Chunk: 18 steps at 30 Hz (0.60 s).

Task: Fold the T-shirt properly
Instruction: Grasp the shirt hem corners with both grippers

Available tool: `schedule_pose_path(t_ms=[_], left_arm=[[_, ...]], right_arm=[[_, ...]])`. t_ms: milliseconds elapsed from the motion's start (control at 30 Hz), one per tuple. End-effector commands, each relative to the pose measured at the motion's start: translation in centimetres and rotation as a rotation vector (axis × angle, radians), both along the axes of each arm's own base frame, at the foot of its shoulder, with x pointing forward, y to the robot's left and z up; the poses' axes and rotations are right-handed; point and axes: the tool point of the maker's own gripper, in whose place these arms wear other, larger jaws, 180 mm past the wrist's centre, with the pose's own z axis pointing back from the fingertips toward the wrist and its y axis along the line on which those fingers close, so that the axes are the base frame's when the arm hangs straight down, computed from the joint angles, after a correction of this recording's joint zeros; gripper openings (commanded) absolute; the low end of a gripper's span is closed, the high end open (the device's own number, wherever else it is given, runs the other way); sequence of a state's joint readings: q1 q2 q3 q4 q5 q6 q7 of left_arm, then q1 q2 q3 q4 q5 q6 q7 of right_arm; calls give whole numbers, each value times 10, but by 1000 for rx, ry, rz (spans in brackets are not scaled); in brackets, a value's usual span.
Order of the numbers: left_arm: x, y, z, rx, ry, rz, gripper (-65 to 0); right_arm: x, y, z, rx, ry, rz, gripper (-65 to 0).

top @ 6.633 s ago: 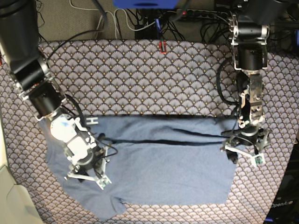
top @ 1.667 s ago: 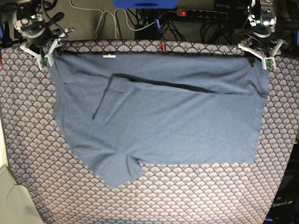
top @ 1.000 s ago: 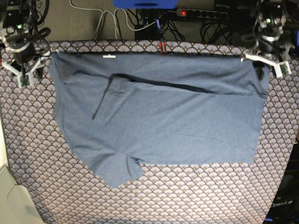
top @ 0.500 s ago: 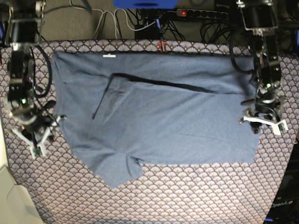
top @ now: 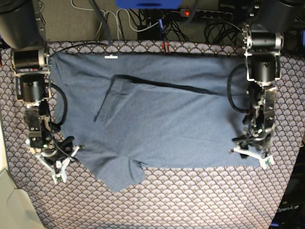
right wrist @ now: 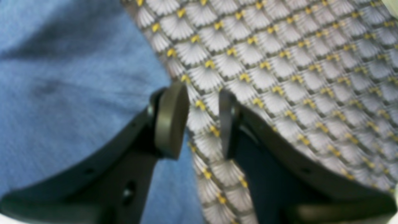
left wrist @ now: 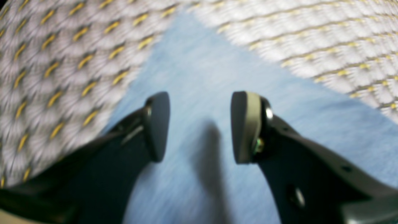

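The slate-blue T-shirt lies spread flat on the scallop-patterned tablecloth, with its white neck label at the far edge and a dark fold line across it. My left gripper is low over the shirt's near right corner. In the left wrist view this gripper is open over the blue cloth. My right gripper is at the shirt's left edge by the near corner. In the right wrist view this gripper is narrowly open over the tablecloth, right beside the shirt's edge.
Cables and a power strip run behind the table's far edge, next to a blue object. A cream surface borders the table at the near left. Bare tablecloth lies in front of the shirt.
Both grippers have let go of the shirt's far corners and moved down its sides to the near corners. The shirt stays spread out.
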State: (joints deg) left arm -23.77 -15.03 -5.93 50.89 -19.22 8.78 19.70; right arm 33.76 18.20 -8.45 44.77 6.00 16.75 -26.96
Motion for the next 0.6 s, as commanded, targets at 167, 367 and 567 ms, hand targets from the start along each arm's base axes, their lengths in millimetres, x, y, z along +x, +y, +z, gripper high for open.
schedule_pose_path(t_ms=[167,367,567], left_arm=[[18,6,20,190,-72,-49,-335],[17,8,18,192,-71,-44,-335],[16,9,17,198,-64,-46,-336]], right_arm=[[16,-1,5,29,-67,-8,-436],[10,-8,-12,46,-64,-27,-436],[3,-5,-21,51,-44,-27,-436]])
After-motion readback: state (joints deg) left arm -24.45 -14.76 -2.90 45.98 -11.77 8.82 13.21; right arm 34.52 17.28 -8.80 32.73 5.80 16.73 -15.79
